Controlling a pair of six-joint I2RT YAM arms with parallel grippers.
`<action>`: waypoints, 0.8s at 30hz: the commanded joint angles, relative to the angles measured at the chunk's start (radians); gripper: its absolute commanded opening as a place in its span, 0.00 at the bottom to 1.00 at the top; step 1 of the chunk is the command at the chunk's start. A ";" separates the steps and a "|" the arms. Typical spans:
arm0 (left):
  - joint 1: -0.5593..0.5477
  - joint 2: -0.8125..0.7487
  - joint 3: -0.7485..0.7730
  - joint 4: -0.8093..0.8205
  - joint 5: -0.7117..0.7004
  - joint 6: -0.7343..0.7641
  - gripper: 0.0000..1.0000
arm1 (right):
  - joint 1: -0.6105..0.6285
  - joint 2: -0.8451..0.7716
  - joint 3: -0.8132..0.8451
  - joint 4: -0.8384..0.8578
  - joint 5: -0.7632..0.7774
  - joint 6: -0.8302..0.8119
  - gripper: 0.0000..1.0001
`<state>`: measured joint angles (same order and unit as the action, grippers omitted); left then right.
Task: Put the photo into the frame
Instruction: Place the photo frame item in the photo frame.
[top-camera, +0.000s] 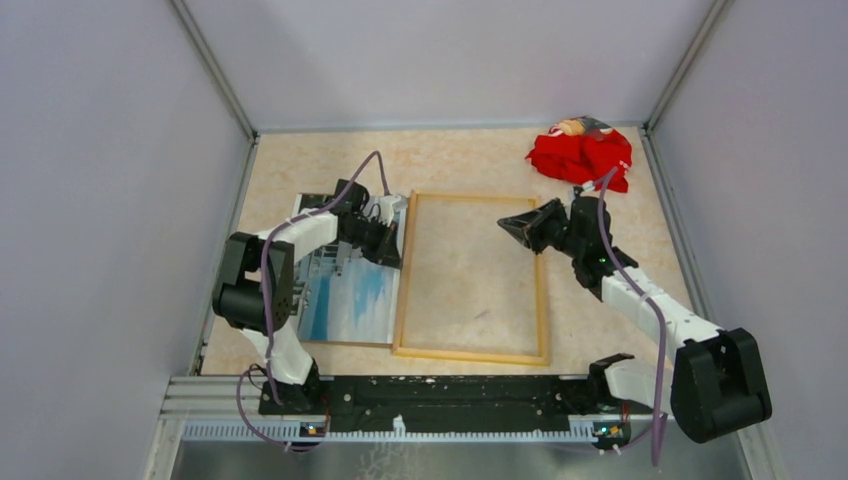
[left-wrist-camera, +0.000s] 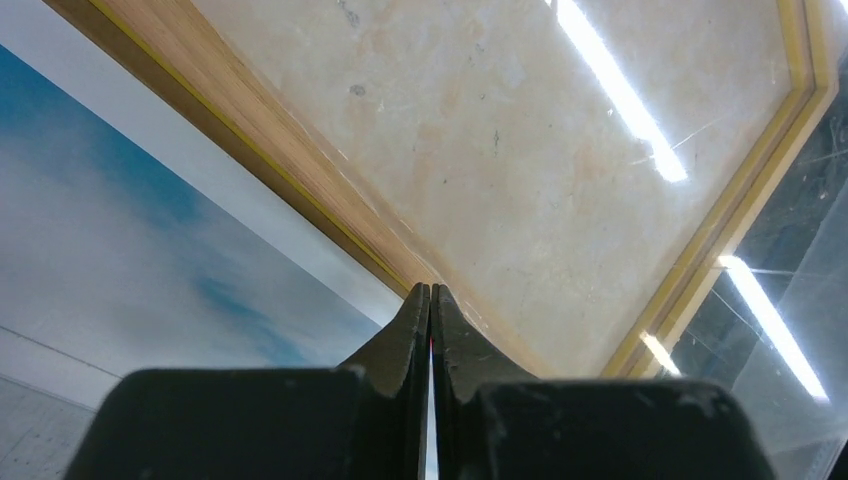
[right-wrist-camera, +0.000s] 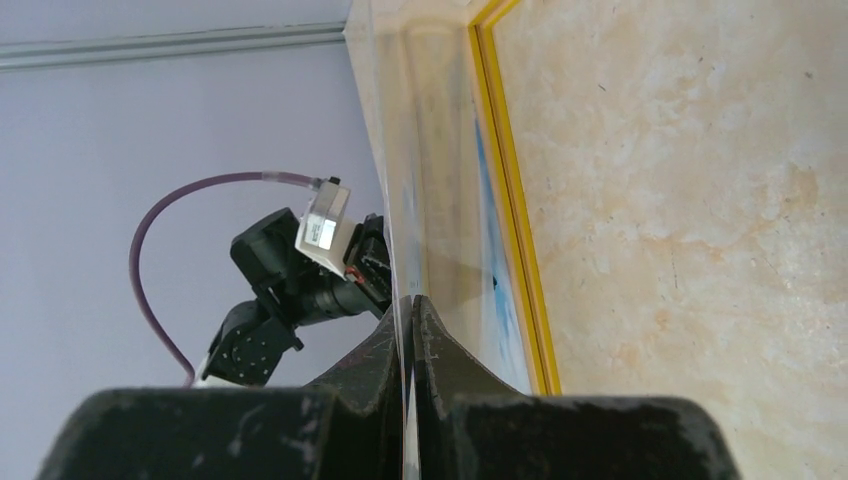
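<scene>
The frame (top-camera: 401, 300) lies flat mid-table with its pale wood side up; its rail crosses the left wrist view (left-wrist-camera: 300, 190), and a yellow edge shows in the right wrist view (right-wrist-camera: 512, 200). Left of it lies the photo (top-camera: 350, 295), picture up, blue sky showing (left-wrist-camera: 120, 250). A clear sheet (right-wrist-camera: 430, 150) hangs over the frame between both grippers and glares in the left wrist view (left-wrist-camera: 640, 130). My right gripper (top-camera: 508, 228) (right-wrist-camera: 412, 300) is shut on its edge. My left gripper (top-camera: 390, 245) (left-wrist-camera: 431, 290) is at the frame's left rail, its jaws pinched on a thin pale sliver.
A red cloth bundle (top-camera: 585, 155) lies in the far right corner. Grey walls close the table on three sides. A thin brown board edge (top-camera: 340, 343) shows under the photo. My left arm (right-wrist-camera: 290, 290) appears beyond the sheet in the right wrist view.
</scene>
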<state>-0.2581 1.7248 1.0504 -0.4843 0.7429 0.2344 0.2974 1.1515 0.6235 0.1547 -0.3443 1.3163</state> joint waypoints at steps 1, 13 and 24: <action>-0.013 0.022 -0.018 0.031 0.015 -0.007 0.07 | -0.016 -0.039 0.025 0.032 -0.008 -0.019 0.00; -0.020 0.039 -0.016 0.042 -0.006 -0.012 0.05 | -0.093 -0.030 -0.055 0.033 -0.054 -0.136 0.00; -0.023 0.050 -0.019 0.051 -0.023 -0.013 0.03 | -0.107 0.019 -0.134 0.115 -0.103 -0.122 0.00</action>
<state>-0.2756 1.7615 1.0389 -0.4690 0.7197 0.2264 0.1993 1.1606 0.5037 0.1860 -0.4122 1.1893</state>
